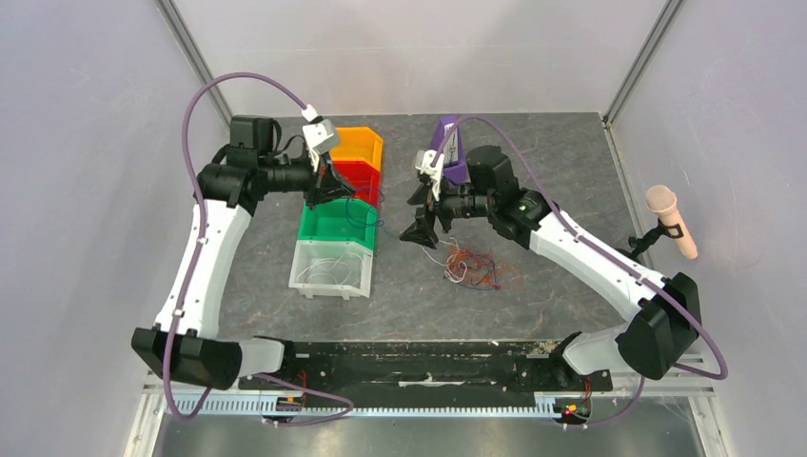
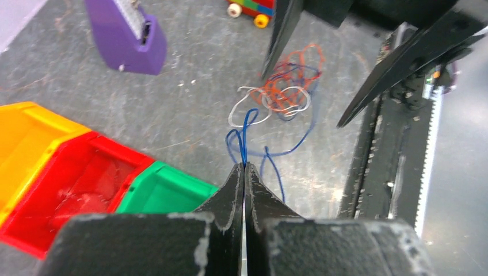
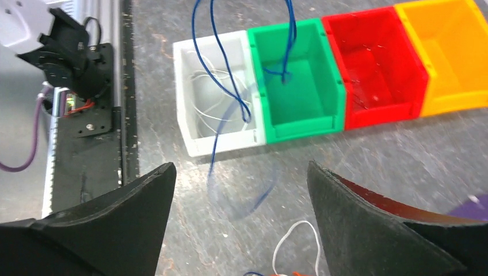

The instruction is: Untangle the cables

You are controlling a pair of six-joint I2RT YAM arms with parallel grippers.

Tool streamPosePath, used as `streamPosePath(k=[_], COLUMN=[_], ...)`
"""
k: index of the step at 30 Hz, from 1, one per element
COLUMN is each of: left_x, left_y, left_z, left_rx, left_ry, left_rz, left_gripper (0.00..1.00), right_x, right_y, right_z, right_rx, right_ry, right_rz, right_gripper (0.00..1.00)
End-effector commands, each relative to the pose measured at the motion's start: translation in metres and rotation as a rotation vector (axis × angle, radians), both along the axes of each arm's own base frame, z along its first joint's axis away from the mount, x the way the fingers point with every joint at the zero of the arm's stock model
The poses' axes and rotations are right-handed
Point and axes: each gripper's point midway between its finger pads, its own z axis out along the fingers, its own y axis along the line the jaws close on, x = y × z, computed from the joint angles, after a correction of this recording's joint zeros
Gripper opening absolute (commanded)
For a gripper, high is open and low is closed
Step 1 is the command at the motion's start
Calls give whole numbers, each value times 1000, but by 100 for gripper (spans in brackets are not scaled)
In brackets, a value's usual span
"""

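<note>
While the left gripper [image 2: 244,170] is clamped on the blue cable [image 2: 244,135], jaws together w/ the strand pinched btwn the tips, I hold it up over the row of bins [image 1: 328,235]. Right gripper [image 3: 241,167] has jaws wide apart, nothing in them, above the tangle [image 1: 473,267], which lies on the table [image 1: 571,162] just right of the bins. — Op

Noted. How do you mean to finish the pull? — Insp

My judgement: slow, steady draw away from the tangle, watching whether the knot rises w/ it. If it does, I'd bring the right gripper down to pin the orange and white loops, then ease the blue one clear. No jerks, since the strand is thin and could slip the pinch. Blue loops hang over the white bin [image 3: 185,86] and green bin [image 3: 299,123], so I'd mind snags on a wall. — Op

Anything you can't verify? — Insp

Several items. Can't tell if the blue cable's far end is free or caught: left wrist cam shows blue running into the orange loops, and top cam is too coarse. Right wrist cam cuts off the strand's upper run and most of the tangle. Purple object [image 2: 124,40] and toy [image 2: 250,8] sit at the frame edge, ID unclear. — Op
</note>
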Motion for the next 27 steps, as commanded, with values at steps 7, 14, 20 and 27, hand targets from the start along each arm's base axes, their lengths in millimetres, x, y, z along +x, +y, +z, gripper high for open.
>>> streamPosePath(k=[7, 14, 20, 27], left_x=[45, 66, 87, 105], left_y=[49, 81, 93, 96], left_z=[-46, -77, -102, -134], left_rx=[278, 459, 515, 533], left_ry=[-161, -217, -263, -268], left_rz=[-52, -28, 57, 72], left_gripper=[2, 2, 2, 2], right_x=[31, 32, 28, 27], right_y=[-39, -60, -64, -65], right_z=[8, 0, -3, -5], right_rx=[-16, -54, -61, -71], right_ry=[-2, -3, 11, 15], right_rz=[-178, -232, -238, -240], right_gripper=[97, 98, 98, 98])
